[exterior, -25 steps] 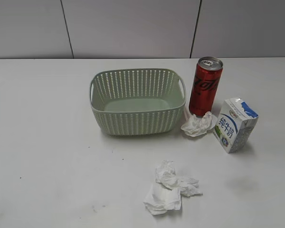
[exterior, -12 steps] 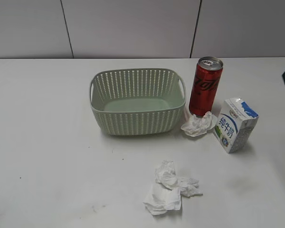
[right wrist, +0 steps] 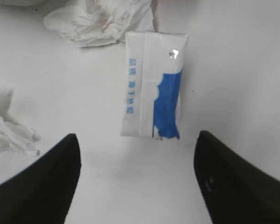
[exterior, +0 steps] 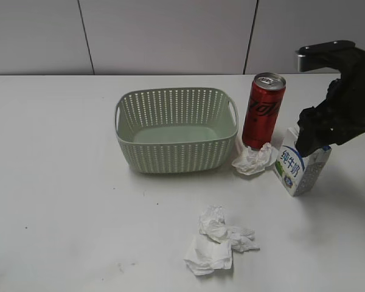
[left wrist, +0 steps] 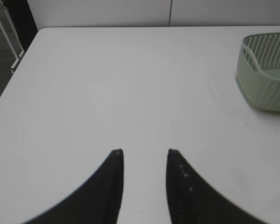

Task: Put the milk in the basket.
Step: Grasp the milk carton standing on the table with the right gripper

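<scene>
Right gripper: jaws spread wide, directly above the milk, apparently not touching. Basket lies to its left. Left gripper: slightly parted, empty.

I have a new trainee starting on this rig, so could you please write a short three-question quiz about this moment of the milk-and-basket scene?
1. True or false: the milk already lies inside the basket.
2. Multiple choice: what stands upright between the basket and the milk? A) a glass bottle B) a red can C) a mug
3. Fill in: the right tool hangs over the milk with its fingers spread ____.

Key
1. False: it stands on the table, to the right of the basket.
2. B.
3. Open: neither finger touches the carton in the right wrist view. The left tool is also open, holding nothing.
</scene>
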Tool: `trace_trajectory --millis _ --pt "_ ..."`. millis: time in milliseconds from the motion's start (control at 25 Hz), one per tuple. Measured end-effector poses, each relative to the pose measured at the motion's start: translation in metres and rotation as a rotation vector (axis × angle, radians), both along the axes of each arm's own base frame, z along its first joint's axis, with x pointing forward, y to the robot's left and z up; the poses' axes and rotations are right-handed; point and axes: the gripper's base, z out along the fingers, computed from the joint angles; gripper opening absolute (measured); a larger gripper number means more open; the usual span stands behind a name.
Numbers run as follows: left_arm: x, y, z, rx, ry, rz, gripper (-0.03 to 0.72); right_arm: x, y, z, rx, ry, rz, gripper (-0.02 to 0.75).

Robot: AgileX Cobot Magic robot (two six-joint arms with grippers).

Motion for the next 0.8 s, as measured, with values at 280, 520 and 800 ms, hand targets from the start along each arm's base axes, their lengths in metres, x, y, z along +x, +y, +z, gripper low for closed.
trace_trajectory --millis 280,520,800 --pt "0.000 0.000 0.000 0.000 0.000 0.000 0.235 0.021 0.004 -0.038 -0.009 -0.003 -0.032 0.587" --pt "0.000 0.000 0.000 0.000 0.000 0.000 0.235 0.025 0.005 -0.051 -0.014 0.016 -0.038 0.547" --pt "0.000 0.000 0.000 0.000 0.000 0.000 0.235 0.023 0.005 -0.051 -0.020 0.040 -0.037 0.330"
